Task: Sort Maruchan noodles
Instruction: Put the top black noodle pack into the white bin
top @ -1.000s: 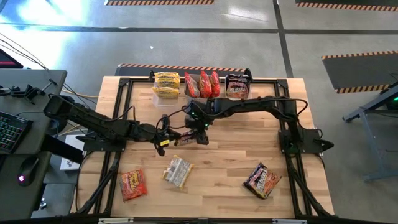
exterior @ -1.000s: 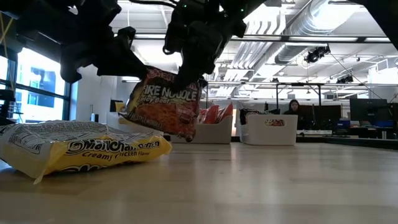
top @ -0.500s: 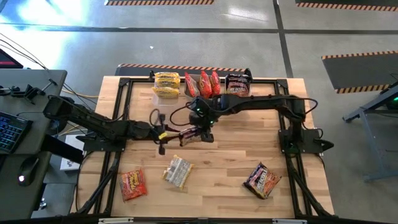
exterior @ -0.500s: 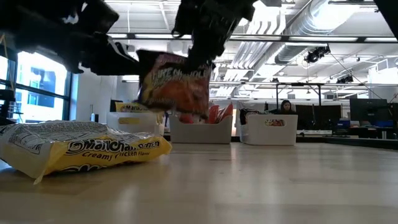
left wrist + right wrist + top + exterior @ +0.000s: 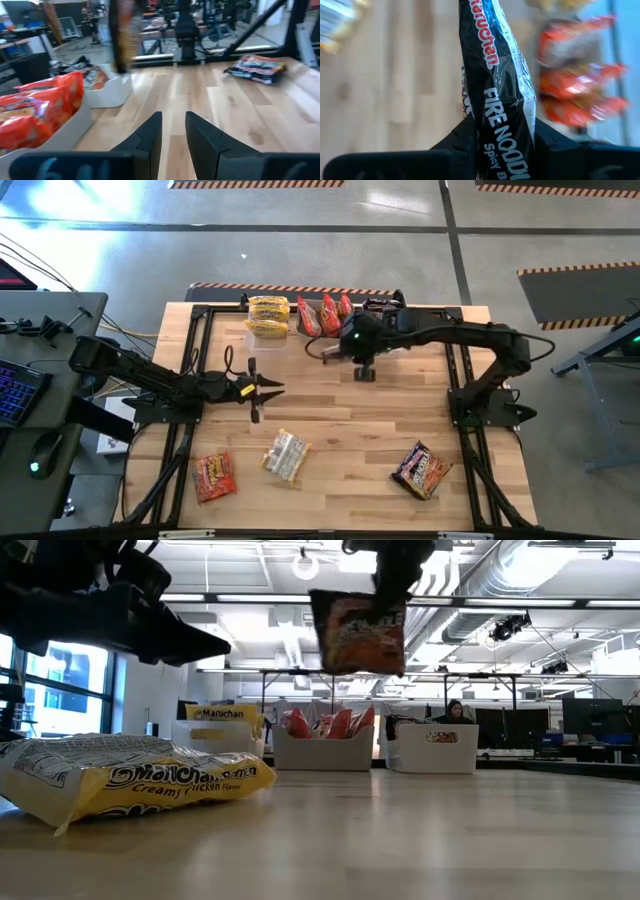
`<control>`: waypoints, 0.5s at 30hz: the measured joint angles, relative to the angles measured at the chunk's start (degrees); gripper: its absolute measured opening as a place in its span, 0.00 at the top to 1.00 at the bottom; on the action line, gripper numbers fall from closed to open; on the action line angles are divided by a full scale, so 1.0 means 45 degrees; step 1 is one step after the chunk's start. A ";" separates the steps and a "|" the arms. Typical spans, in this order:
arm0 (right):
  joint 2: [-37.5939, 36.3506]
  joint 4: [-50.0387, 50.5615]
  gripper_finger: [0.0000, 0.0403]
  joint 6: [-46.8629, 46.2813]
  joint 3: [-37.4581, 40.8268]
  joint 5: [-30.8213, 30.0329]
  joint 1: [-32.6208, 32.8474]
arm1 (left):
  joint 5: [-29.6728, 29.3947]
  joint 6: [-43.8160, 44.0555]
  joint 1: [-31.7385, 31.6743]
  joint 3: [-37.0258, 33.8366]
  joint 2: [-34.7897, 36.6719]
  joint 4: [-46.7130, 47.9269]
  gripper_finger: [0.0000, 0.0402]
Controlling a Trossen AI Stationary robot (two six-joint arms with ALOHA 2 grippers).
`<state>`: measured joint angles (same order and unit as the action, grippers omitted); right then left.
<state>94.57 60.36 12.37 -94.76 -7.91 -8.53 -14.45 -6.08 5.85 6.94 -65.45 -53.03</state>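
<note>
Lying loose, three packets (image 5: 287, 456), one (image 5: 500, 95) pinched

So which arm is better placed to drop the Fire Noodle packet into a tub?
Right: its pincer is shut on the Fire Noodle packet, hanging near the back tubs. The left pincer is open, empty, mid-table.

The right arm reached from its base at the right side of the surface toward the far middle, elbow bent, wrist raised well above the surface. The right pincer (image 5: 502, 135) was clamped on a dark Fire Noodle packet (image 5: 502, 75), which hung between its two fingers. The left arm extended low from the left side toward the centre. The left pincer (image 5: 173, 132) was parted, fingers apart and holding nothing.
</note>
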 joint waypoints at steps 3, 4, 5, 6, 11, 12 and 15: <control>-0.0205 0.0709 0.79 0.0344 0.0000 -0.0548 -0.0571 | 0.0676 0.0150 0.0005 0.0000 0.0000 0.0003 0.81; -0.0210 0.0882 0.79 0.0477 0.0000 -0.0536 -0.0840 | 0.0838 0.0268 0.0007 0.0000 0.0000 0.0003 0.81; -0.0200 0.1013 0.79 0.0643 0.0000 -0.0507 -0.1147 | 0.0918 0.0386 0.0010 0.0000 0.0000 0.0003 0.82; -0.0182 0.1169 0.79 0.0748 0.0000 -0.0479 -0.1478 | 0.0966 0.0557 0.0010 0.0000 0.0000 0.0014 0.82; -0.0128 0.1768 0.79 0.1492 0.0000 -0.0298 -0.3237 | 0.1008 0.1128 0.0010 0.0000 0.0000 0.0056 0.83; -0.0128 0.1834 0.79 0.1627 0.0000 -0.0136 -0.3595 | 0.1008 0.1158 0.0006 0.0000 0.0000 0.0057 0.83; -0.0128 0.2023 0.79 0.2076 0.0000 0.0127 -0.4705 | 0.1003 0.0948 0.0000 0.0000 0.0000 0.0041 0.84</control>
<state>94.00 69.46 21.72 -94.76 -7.34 -29.70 -9.93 -1.81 5.85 6.94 -65.45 -52.85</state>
